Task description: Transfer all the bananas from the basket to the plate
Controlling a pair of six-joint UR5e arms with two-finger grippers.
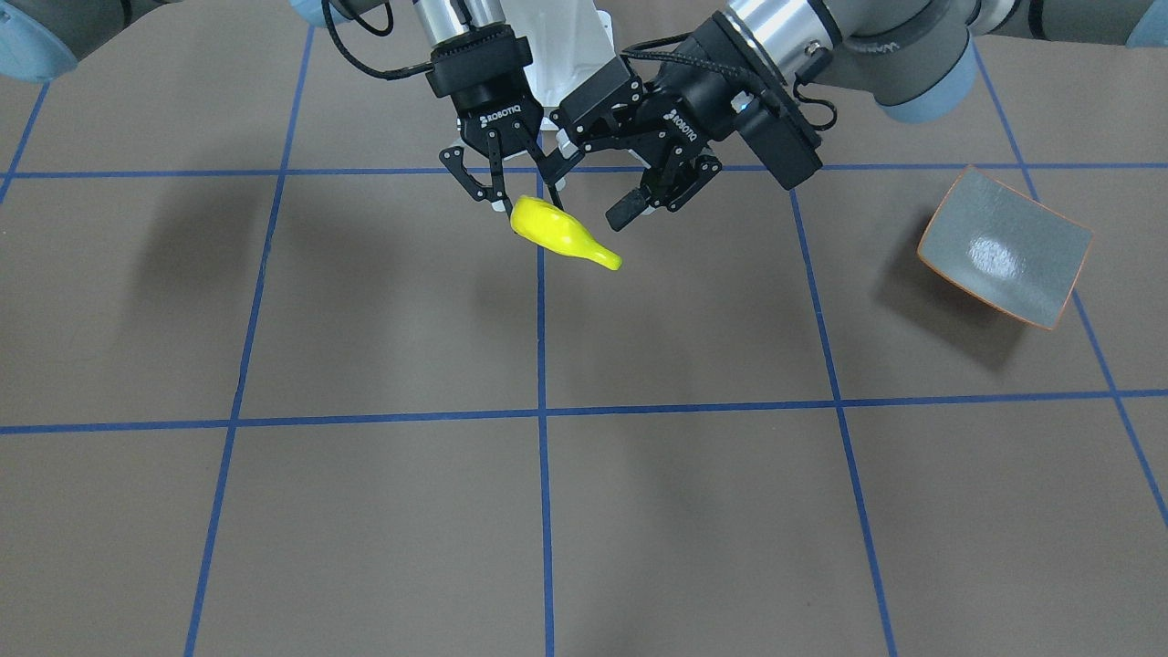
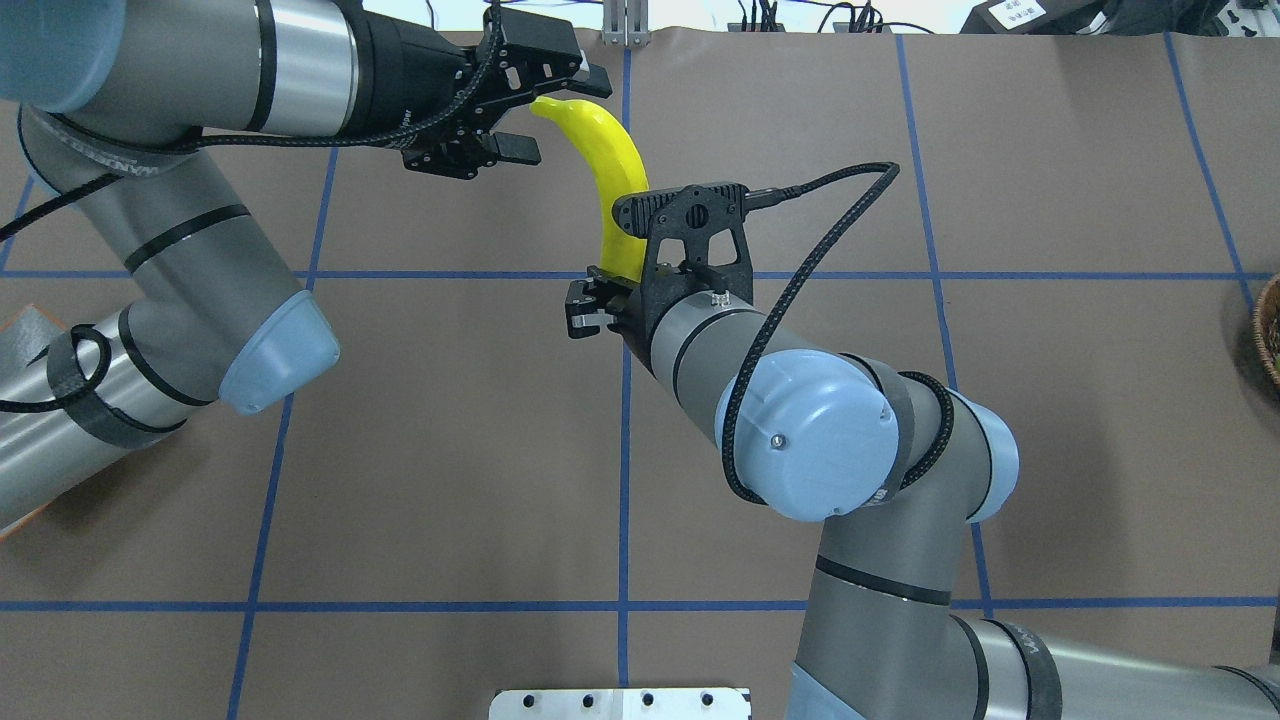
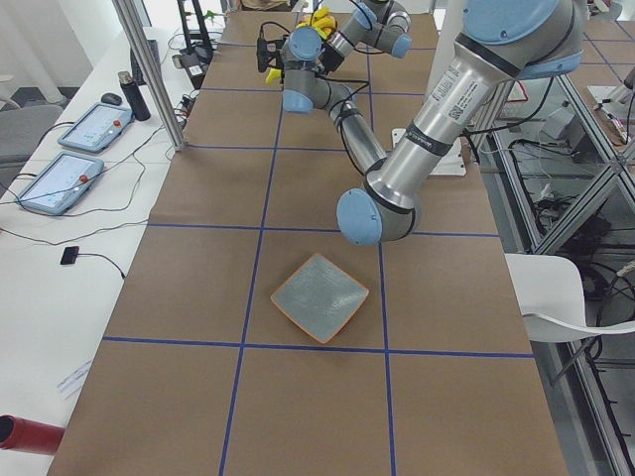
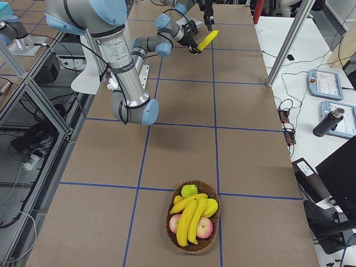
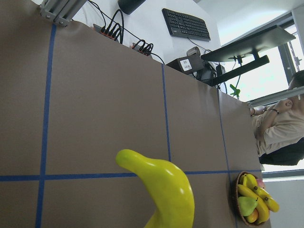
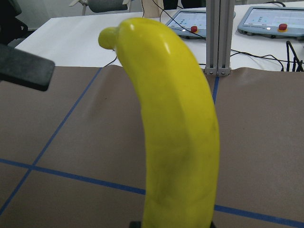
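1. The right gripper (image 1: 522, 206) has its fingers clamped on one end of a banana (image 2: 610, 170) and holds it up in the air over the middle of the table (image 1: 365, 511), well clear of the surface.
2. The left gripper (image 2: 553, 116) hangs at the banana's free tip with its jaws spread wide and nothing in them. From overhead the tip sits at the mouth of those jaws. In the right wrist view one dark finger stands apart from the tip, so I see no contact.
3. This reads as a hand-over, from the right arm to the left.
4. The plate (image 1: 1004, 246) lies bare on the robot's left side of the table, well apart from both grippers.
5. The basket (image 4: 193, 250) is at the far right end, and more bananas (image 4: 189, 219) lie in it among other fruit. By my count the job is barely begun.
6. On handling, the skin is glossy and very even, so I judge the banana light, stiff and rather slippery.
7. The tip tapers, and a pinch there could squirt it out. The thicker stretch just below the tip, taken across its narrow width, looks the safer hold.
8. The curve means it may swing once the right fingers let go, so the left jaws need a firm hold first.
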